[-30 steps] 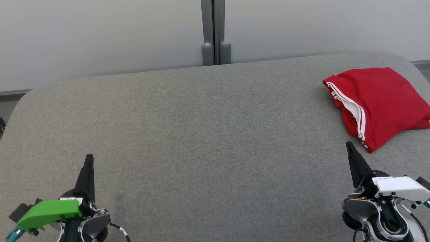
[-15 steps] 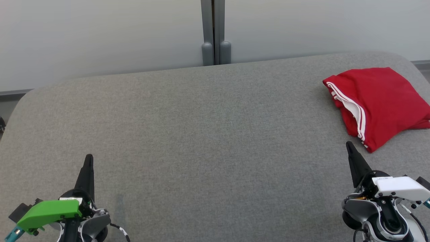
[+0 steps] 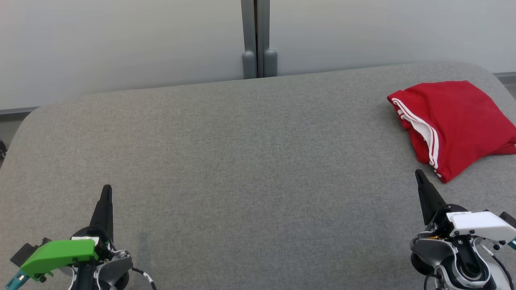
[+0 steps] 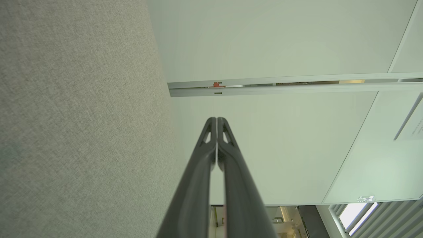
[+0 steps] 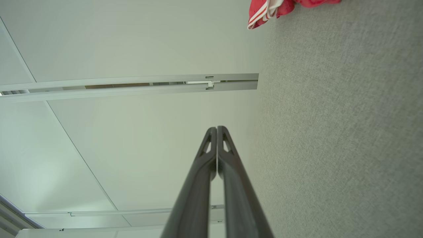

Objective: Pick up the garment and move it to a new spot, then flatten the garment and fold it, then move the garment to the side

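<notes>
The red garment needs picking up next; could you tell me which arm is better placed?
Right. The right end effector, shut, sits just short of the red garment; the left end effector, also shut, is far across the grey surface.

light: even, bright | shadows: faint | focus: sharp | wrist views: wide-angle bend

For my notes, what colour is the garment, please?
The garment is red with white stripes, clearest in the head view.
</notes>
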Controlling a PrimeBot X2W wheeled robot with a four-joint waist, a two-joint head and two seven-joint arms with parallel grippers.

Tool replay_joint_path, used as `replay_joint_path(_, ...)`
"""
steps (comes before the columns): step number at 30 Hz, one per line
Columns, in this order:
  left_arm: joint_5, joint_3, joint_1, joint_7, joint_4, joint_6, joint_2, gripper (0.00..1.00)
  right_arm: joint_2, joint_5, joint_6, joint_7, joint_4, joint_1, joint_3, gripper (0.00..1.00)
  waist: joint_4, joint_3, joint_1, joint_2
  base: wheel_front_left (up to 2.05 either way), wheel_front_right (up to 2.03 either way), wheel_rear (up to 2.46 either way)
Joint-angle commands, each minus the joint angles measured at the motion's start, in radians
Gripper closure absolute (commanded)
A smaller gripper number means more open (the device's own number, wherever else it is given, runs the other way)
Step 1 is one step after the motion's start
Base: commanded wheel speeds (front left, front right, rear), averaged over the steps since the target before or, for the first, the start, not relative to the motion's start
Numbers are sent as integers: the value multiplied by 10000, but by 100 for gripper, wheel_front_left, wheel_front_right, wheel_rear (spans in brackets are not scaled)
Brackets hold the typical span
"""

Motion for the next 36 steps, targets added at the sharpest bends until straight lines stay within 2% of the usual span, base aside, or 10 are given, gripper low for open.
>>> replay_joint_path(1,20,46,-128,37,13,-38,7,100,-38,66,4,33,16,-52,-11,100,0,0,0,0,0,0,0)
replay_joint_path(36,60,73,-132,48,14,-39,-10,100,-38,67,4,32,16,-52,-10,100,0,0,0,0,0,0,0)
